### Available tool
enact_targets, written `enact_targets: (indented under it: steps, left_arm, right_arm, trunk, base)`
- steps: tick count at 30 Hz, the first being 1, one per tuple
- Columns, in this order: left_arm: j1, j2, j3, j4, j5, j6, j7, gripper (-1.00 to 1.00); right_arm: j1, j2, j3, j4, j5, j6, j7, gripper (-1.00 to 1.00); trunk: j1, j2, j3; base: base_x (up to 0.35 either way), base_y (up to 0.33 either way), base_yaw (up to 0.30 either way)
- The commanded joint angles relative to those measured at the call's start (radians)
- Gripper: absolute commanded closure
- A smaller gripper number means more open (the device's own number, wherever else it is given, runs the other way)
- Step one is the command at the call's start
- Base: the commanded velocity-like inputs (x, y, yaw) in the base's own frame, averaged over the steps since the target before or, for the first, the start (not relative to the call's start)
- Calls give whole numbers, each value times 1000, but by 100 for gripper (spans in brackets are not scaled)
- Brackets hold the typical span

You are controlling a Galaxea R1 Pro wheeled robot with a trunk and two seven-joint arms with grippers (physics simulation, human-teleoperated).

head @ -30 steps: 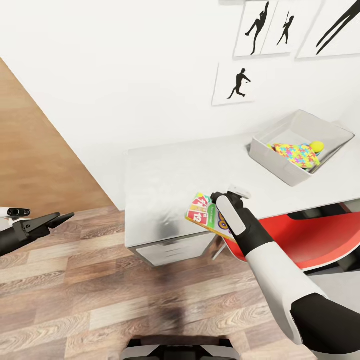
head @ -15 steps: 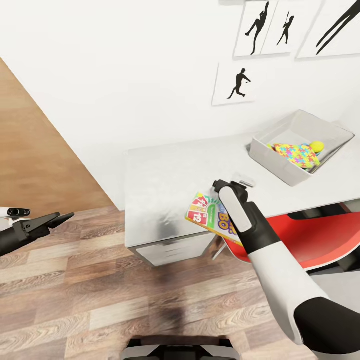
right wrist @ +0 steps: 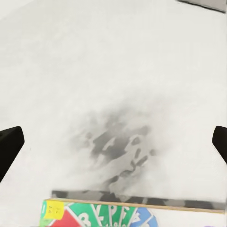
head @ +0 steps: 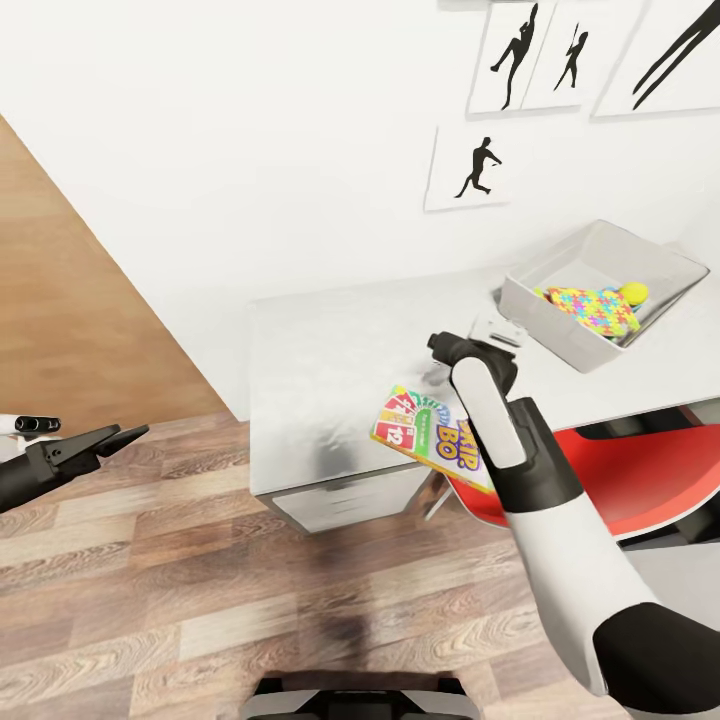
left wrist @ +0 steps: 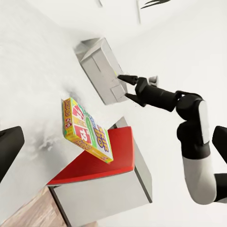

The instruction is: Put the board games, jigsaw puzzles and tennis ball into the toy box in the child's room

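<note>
One Skip-Bo carton (head: 425, 436) lies at front edge of worktop (head: 330, 370), overhanging red chair (head: 600, 475). One toy box (head: 600, 290) near worktop's far right end; inside, jigsaw slabs (head: 592, 305), number unclear, and one tennis ball (head: 633, 292). Four silhouette prints (head: 472, 168) on wall. Right claw (head: 497, 331) hovers between carton and box; left wrist view shows it spread open, holding nothing (left wrist: 126, 87). Left claw (head: 125, 436) over wood floor (head: 250, 600), well apart, wide open, empty.
</note>
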Motion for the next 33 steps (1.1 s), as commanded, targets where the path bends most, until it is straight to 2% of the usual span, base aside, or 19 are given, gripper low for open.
enact_targets:
  steps: [1,6,10,16,19,23,27,33]
  left_arm:
    - [-1,0,0,0,-1,11,-4,-100]
    - [-1,0,0,0,-1,11,-4,-100]
    - [-1,0,0,1,-1,11,-4,-100]
    - [-1,1,1,5,-2,11,-4,-100]
    - [-1,1,1,5,-2,11,-4,-100]
    - [-1,1,1,6,-2,11,-4,-100]
    - [-1,2,1,5,-2,11,-4,-100]
    - [-1,2,1,5,-2,11,-4,-100]
  right_arm:
    - [-1,0,1,-17,-7,14,-11,-100]
    - [17,2,1,-117,-13,83,-20,-100]
    - [39,11,1,-153,-15,118,-22,-100]
    - [99,35,7,-163,-17,139,-22,-100]
    - [132,60,8,-165,-17,166,-22,-100]
    - [185,81,10,-165,-17,179,-22,-100]
    - [233,90,12,-165,-18,184,-22,-100]
    - [250,93,13,-165,-19,183,-21,-100]
  trunk:
    - [1,-2,-1]
    - [1,-2,-1]
    - [1,-2,-1]
    - [1,-2,-1]
    - [1,-2,-1]
    - [1,-2,3]
    - [1,-2,9]
    - [1,-2,18]
  base:
    - [0,0,0]
    - [0,0,0]
    - [0,0,0]
    - [0,0,0]
    - [0,0,-2]
    - [0,0,-31]
    - [-11,0,-62]
    - [-134,0,-72]
